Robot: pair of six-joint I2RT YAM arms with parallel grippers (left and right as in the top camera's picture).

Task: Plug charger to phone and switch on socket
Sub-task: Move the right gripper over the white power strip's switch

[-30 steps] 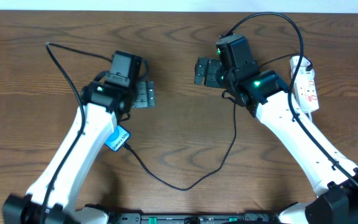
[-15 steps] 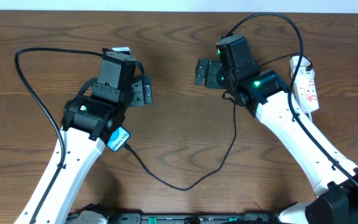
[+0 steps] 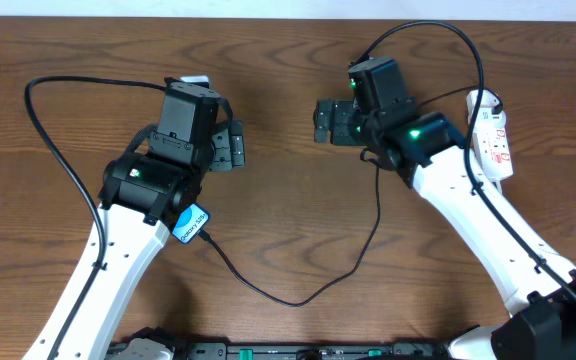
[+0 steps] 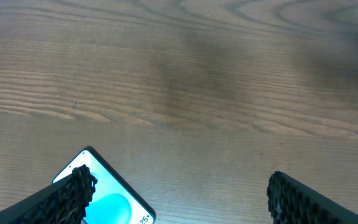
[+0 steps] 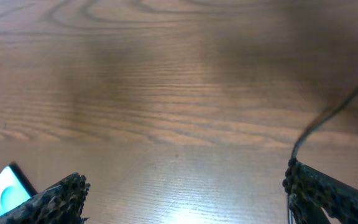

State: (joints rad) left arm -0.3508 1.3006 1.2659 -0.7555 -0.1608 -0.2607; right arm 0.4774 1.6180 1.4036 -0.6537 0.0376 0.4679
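The phone (image 3: 192, 221), blue-screened, lies on the wooden table, mostly hidden under my left arm. It also shows in the left wrist view (image 4: 107, 199) and, small, in the right wrist view (image 5: 8, 188). The charger cable (image 3: 298, 298) runs from the phone's edge in a loop under my right arm and out to the socket. I cannot tell whether the tip is plugged in. The socket (image 3: 494, 138) lies at the far right beside my right arm. My left gripper (image 3: 230, 148) (image 4: 179, 186) is open and empty. My right gripper (image 3: 330, 118) (image 5: 185, 186) is open and empty over bare wood.
Black camera cables arc from both wrists, one far to the left (image 3: 30, 100) and one over the right arm (image 3: 438, 28). A thin black cable (image 5: 328, 118) crosses the right of the right wrist view. The table's far edge meets a white wall at the top.
My left arm has changed pose over the last second, its elbow swinging left and its wrist rising over the phone. It has been still for the last half second. The right arm barely moved.
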